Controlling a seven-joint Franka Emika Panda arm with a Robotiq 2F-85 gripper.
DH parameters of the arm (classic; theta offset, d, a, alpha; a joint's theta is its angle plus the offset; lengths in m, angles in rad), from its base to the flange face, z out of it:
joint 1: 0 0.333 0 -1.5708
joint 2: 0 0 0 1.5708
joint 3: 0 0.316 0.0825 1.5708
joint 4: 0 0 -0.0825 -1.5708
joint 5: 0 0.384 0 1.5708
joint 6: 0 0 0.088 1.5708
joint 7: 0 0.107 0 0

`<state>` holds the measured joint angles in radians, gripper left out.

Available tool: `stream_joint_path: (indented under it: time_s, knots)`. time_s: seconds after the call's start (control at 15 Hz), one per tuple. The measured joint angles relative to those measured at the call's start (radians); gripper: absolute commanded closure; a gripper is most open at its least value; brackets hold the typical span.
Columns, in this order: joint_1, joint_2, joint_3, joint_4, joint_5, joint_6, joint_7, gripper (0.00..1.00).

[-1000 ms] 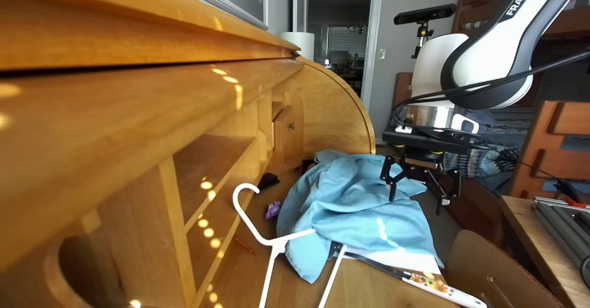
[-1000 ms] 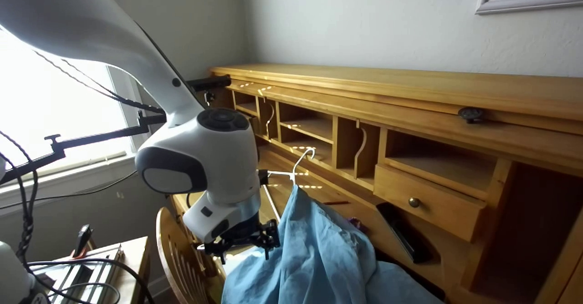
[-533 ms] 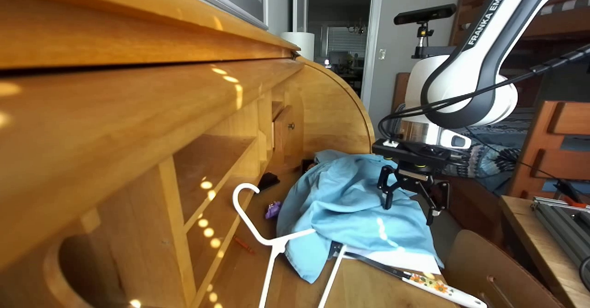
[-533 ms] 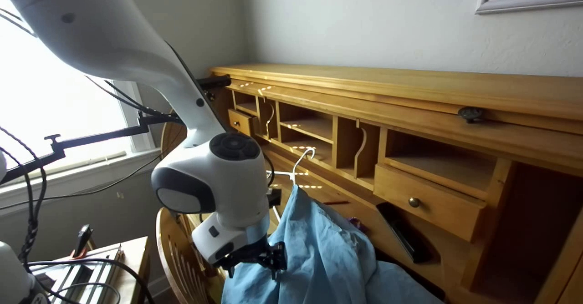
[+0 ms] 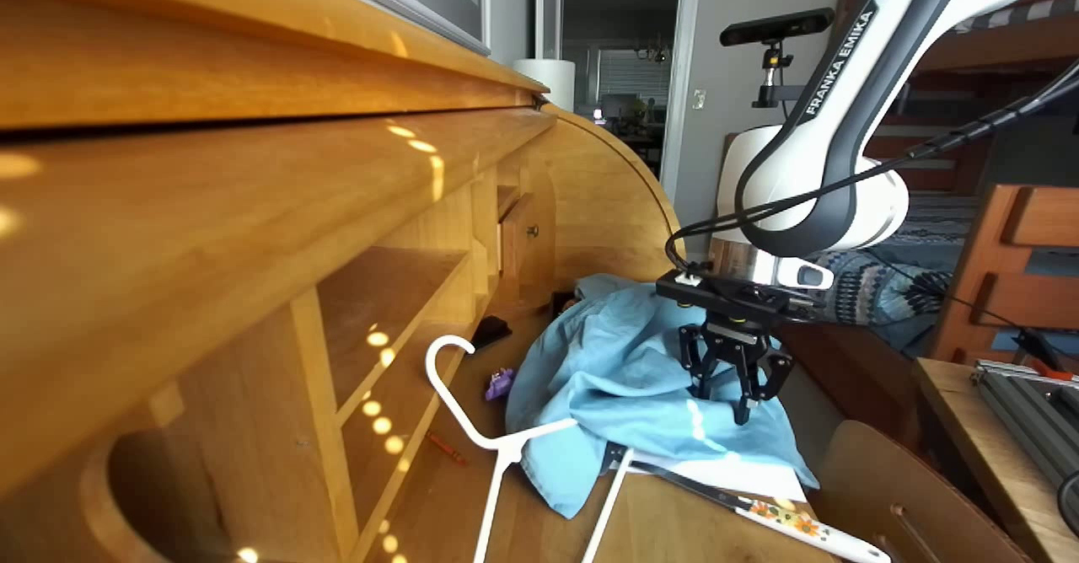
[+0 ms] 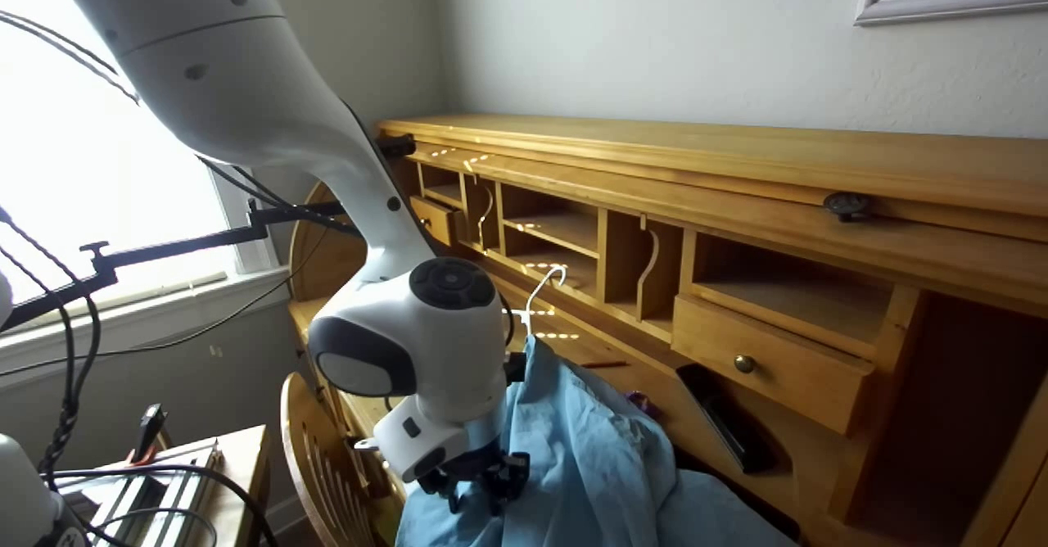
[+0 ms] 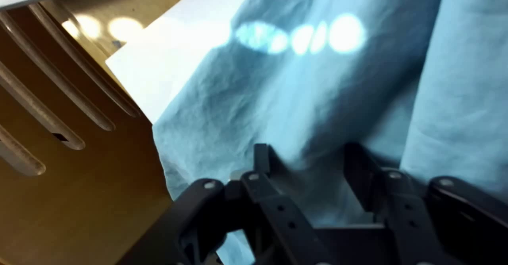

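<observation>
Gripper (image 5: 722, 403) with jaws half parted at the light blue cloth (image 5: 624, 386)

In an exterior view, your gripper points down, its fingertips partway apart against the cloth, which lies rumpled on the roll-top desk (image 5: 666, 529). One arm of the white hanger (image 5: 507, 447) meets the cloth at its edge, and white paper (image 5: 759, 477) and a floral-handled utensil (image 5: 809, 531) lie along that border. A shallow pinch is likely your best choice: a deep one could drag on hanger or paper.

In an exterior view, the spindle-back chair (image 6: 315, 465) stands by the desk, near your gripper, so make any sideways correction small. The hanger's hook (image 6: 558, 273) rises above the cloth's peak, well apart from the fingertips. You cannot tell here whether they touch fabric.

In the wrist view, a shadowed stretch of cloth shows in the gap between the fingers (image 7: 262, 158); nothing appears pinched, though whether the tips press into the fabric cannot be told. A thicker fold (image 7: 456, 98) runs near the fingertip at the right of this picture. To grip well, set the gap across a single ridge, let fabric bunch between the tips, close slowly, then test with a small lift. If it slips, ease lower and gather slightly more.
</observation>
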<state>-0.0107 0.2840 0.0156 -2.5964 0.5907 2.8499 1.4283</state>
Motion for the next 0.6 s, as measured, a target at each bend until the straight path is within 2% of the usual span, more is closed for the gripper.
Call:
stream_joint_path:
  time_s: [0.2,0.6]
  knots:
    - [0.0,0.014,0.001,0.008,0.0,0.012,0.0,0.98]
    - [0.014,0.002,0.0,-0.002,-0.002,0.059,0.0,1.0]
